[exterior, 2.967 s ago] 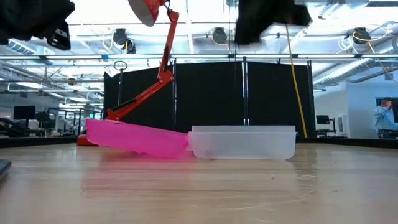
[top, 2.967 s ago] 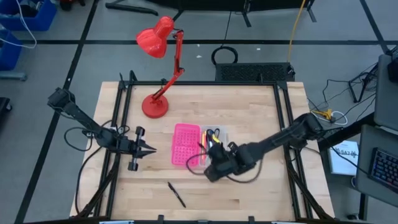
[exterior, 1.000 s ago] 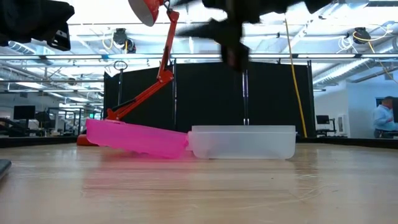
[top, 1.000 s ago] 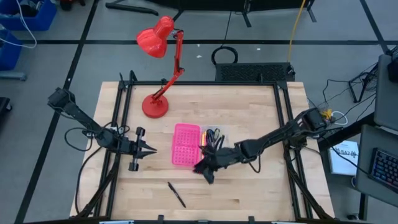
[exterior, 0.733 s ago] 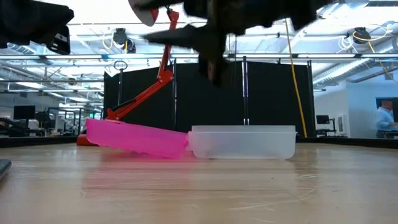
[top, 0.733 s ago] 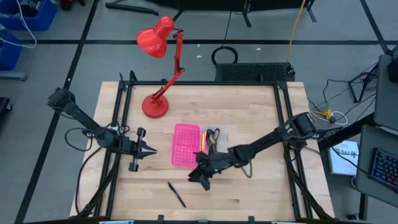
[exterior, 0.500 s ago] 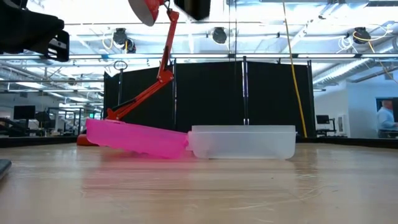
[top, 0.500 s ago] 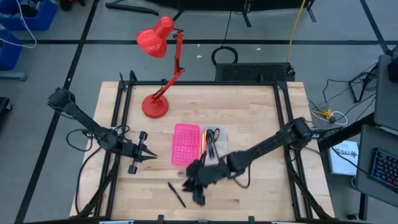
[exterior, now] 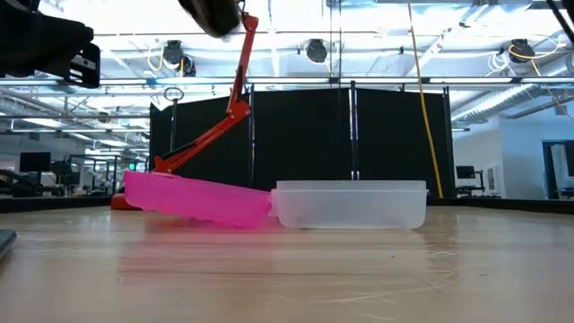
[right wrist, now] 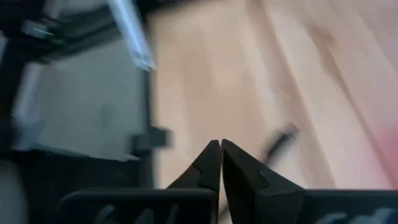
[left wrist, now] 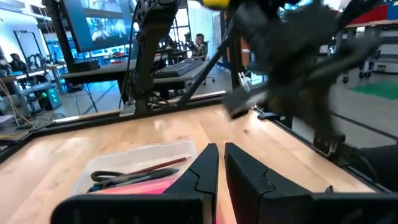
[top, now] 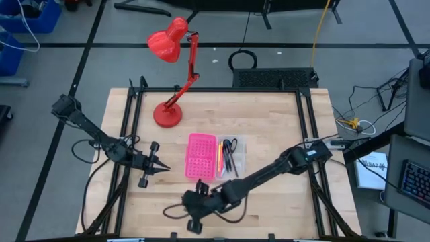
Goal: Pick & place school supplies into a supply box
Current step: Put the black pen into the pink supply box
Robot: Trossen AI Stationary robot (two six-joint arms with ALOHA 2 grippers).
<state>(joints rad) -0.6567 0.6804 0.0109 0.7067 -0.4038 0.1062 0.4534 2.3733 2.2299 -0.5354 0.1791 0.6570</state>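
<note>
The supply box lies open at mid-table, its pink half (top: 201,156) beside its clear tray (top: 230,156). Black-handled scissors and several pens (top: 228,156) lie in the tray, and they also show in the left wrist view (left wrist: 134,175). My right gripper (top: 192,218) hovers shut over the table's near-left part. There a black pen (right wrist: 280,139) lies blurred on the wood ahead of the fingers (right wrist: 221,148); in the high view the gripper covers it. My left gripper (top: 161,169) waits shut, left of the pink half.
A red desk lamp (top: 172,74) stands on its round base (top: 167,115) at the far-left part of the table. Black frame rails (top: 129,134) run along both sides. Bare wood lies right of the tray and along the near edge.
My right arm has swung from above the clear tray toward the table's near-left part. It now reaches over the spot where the black pen lay. The left gripper has nudged slightly toward the near edge. The box and its contents have stayed put.
</note>
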